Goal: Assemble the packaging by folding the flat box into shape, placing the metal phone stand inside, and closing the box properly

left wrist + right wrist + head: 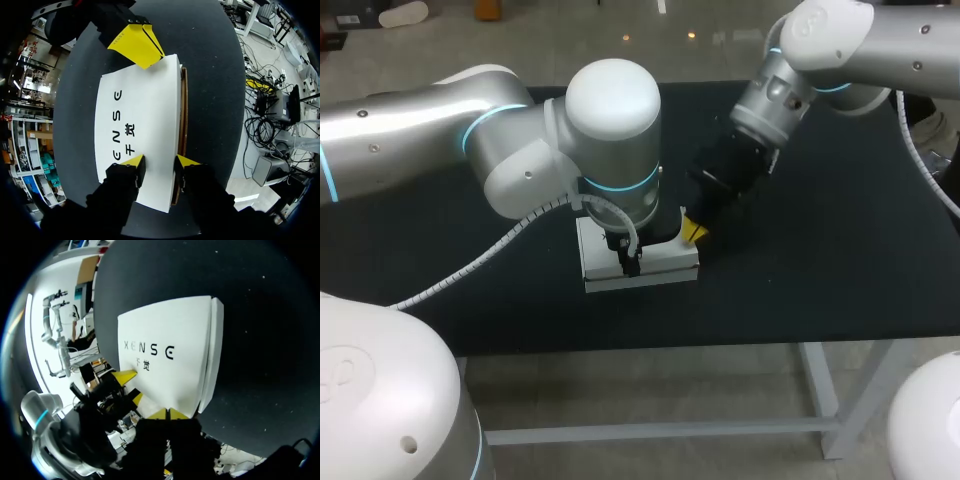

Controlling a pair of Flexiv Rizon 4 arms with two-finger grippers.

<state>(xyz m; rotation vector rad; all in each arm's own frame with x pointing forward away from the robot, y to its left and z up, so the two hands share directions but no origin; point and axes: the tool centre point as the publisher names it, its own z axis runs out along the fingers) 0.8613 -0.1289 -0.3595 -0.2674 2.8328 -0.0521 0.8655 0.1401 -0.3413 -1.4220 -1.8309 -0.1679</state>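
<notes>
Now flat white card box (665, 262), brown edge, on matte blk table (820, 260).

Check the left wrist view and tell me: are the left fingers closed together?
No, the left fingers stand apart, their yellow tips over the white box.

We work in a robotics lab. Our left arm (410, 130) and right arm (890, 45), grey-white with glowing blue joint rings, meet over a black-topped bench (840, 250). It stands on a white metal frame (820, 385) and spreads beneath the left tool (160, 162) and right tool (165, 413).
</notes>
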